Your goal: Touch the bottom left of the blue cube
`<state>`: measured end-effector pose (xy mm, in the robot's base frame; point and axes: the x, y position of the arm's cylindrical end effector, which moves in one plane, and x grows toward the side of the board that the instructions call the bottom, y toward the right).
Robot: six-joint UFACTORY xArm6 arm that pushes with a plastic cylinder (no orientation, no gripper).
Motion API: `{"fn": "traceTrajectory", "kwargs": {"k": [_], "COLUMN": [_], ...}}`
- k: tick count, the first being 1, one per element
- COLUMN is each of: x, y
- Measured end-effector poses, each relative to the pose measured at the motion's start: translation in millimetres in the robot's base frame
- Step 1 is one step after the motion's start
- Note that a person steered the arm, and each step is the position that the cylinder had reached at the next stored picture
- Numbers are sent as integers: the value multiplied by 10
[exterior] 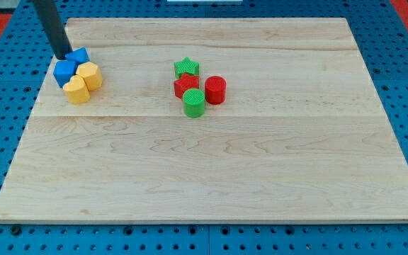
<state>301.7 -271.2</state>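
Note:
Two blue blocks sit at the board's upper left. The blue cube [64, 71] is the lower left one; a second blue block [80, 55] of unclear shape lies just up and to its right. Two yellow blocks touch them: one [90, 74] to the cube's right, one [76, 91] below it. My dark rod comes down from the view's top left, and my tip [62, 56] rests at the cube's top edge, between the two blue blocks, touching or nearly touching them.
A second cluster lies near the board's middle top: a green star [186, 68], a red star [185, 86], a red cylinder [215, 90] and a green cylinder [194, 103]. The wooden board [211, 170] sits on a blue pegboard.

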Motion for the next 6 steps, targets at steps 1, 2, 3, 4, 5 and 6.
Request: {"fn": "traceTrajectory", "kwargs": {"k": [1,2,3,4,5,6], "x": [76,197,813,843,839,781], "y": [-338,-335,-334,-149,81,-56]}}
